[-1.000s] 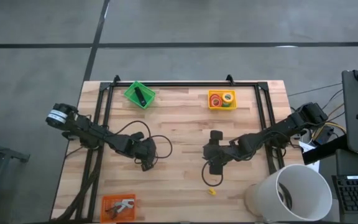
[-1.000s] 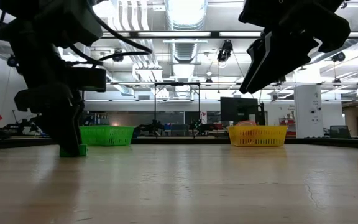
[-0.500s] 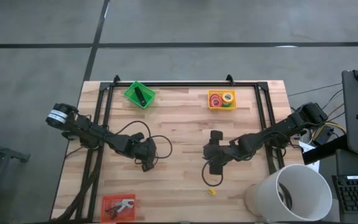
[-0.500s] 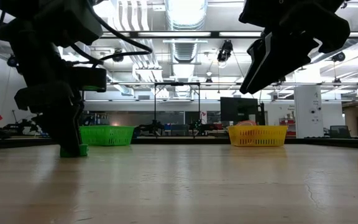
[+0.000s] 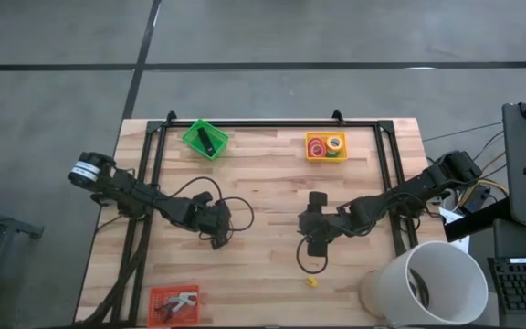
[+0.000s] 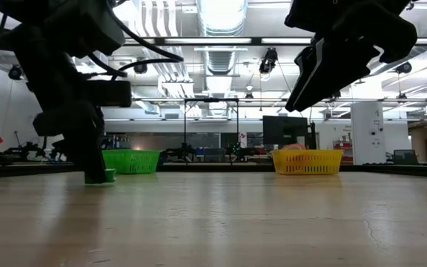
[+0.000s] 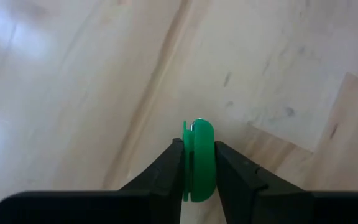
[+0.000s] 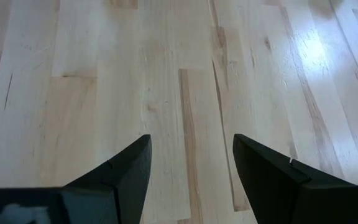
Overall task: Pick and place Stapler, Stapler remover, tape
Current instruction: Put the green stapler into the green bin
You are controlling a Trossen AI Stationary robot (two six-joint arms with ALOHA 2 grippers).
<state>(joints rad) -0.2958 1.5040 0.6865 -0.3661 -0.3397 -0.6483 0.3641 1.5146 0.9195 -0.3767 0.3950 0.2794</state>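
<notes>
A small bright-green stapler sits pinched in the left pincer (image 7: 197, 180); right pincer (image 8: 191, 168) gapes empty.

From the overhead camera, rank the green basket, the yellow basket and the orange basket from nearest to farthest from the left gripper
1. Green basket, at the far edge.
2. Orange basket, at the near edge; somewhat farther.
3. Yellow basket, far edge on the right side, clearly farthest.

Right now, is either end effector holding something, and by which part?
The left end effector pinches a small green stapler; the right end effector holds nothing.
</notes>
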